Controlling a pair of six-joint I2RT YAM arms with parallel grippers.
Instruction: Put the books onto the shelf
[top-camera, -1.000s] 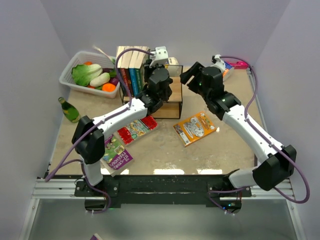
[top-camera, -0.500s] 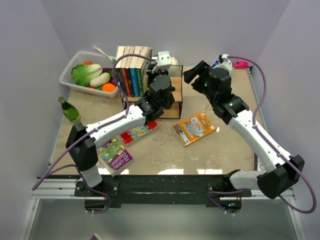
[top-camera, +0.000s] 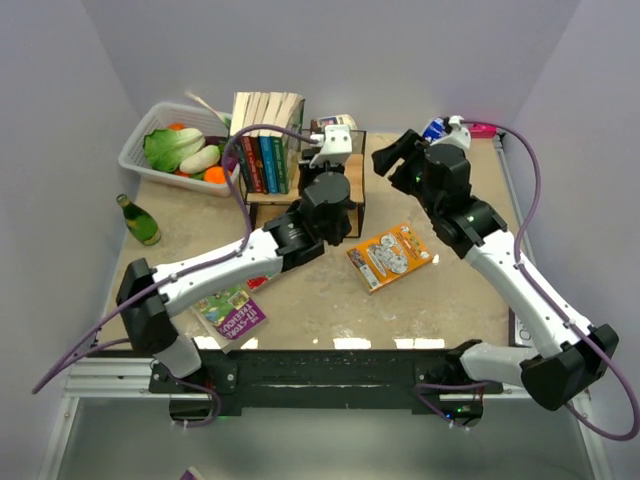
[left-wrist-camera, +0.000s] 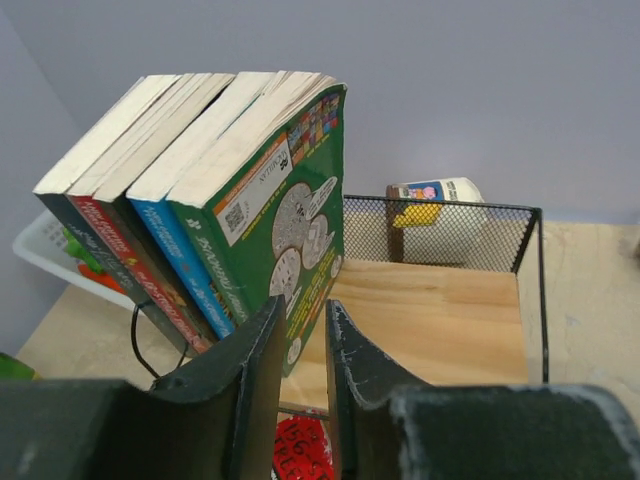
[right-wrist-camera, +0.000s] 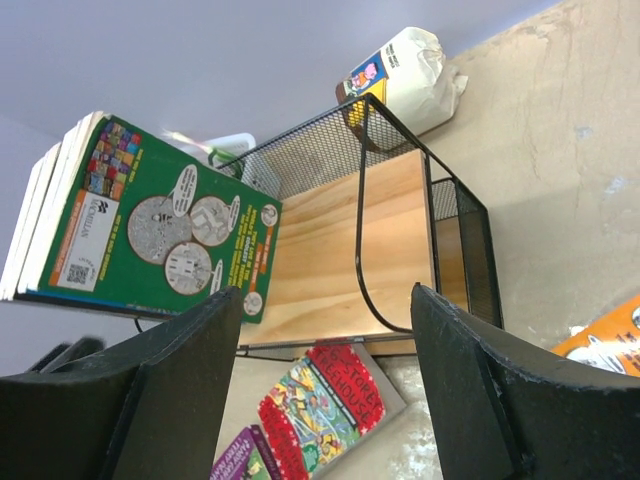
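A row of books (top-camera: 265, 150) leans at the left end of the top board of the shelf (left-wrist-camera: 440, 320), the green book (left-wrist-camera: 300, 210) outermost. The left claw (left-wrist-camera: 303, 312) sits just before that cover, its fingers narrowly parted with nothing between them. The right claw (right-wrist-camera: 328, 295) hangs to the right of the shelf, spread wide and empty, while an orange book (top-camera: 391, 256), a red book (right-wrist-camera: 325, 400) and a purple book (top-camera: 232, 312) lie on the desk (top-camera: 450, 300)

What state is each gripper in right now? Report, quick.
Left gripper: jaws parted only slightly, holding nothing.
Right gripper: wide open, holding nothing.
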